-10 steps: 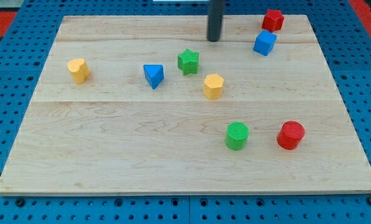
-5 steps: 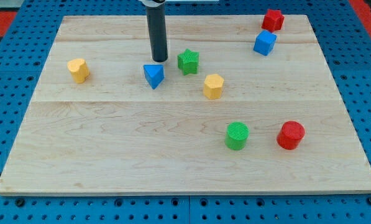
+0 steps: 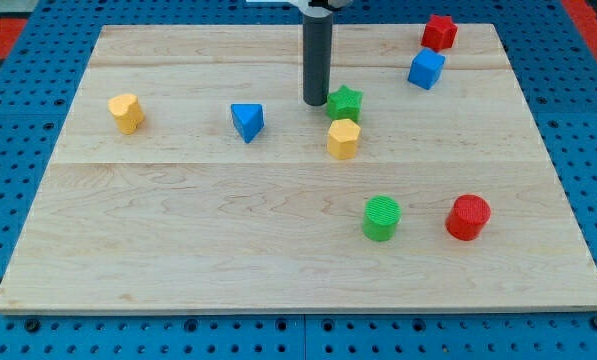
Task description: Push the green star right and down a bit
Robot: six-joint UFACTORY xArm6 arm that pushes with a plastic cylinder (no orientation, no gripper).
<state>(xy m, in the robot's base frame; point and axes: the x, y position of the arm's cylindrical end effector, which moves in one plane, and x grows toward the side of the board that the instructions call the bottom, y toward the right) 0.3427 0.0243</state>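
Pushing is under way: my tip (image 3: 315,103), a bare rod with no claw to open or grip, is pressed against the green star (image 3: 345,101) on its left. A yellow block (image 3: 343,138) sits just below-right, so a gentle, short further nudge is called for.

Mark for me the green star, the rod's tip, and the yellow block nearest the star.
green star (image 3: 345,102), camera view, top face centre.
my tip (image 3: 315,103), camera view, rod's very end, at the star's left side.
yellow block (image 3: 344,138), camera view, front face, just below the star.
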